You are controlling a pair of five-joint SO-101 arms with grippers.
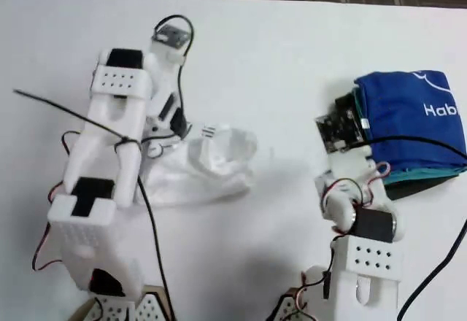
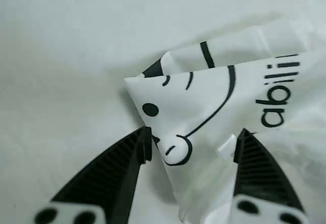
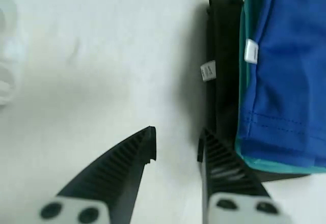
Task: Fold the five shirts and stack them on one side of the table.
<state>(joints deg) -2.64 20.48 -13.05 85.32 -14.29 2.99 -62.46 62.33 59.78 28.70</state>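
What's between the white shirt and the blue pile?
Mostly bare white table in the high view; the right end effector sits beside the blue-topped folded shirt stack.

I see L arm over crumpled white shirt, left-centre of table. R arm at left edge of folded stack, blue on top, right side.

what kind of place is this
Probably a robotics lab bench, not a home: the wired left arm and right arm at a white table, with a white shirt and a shirt stack.
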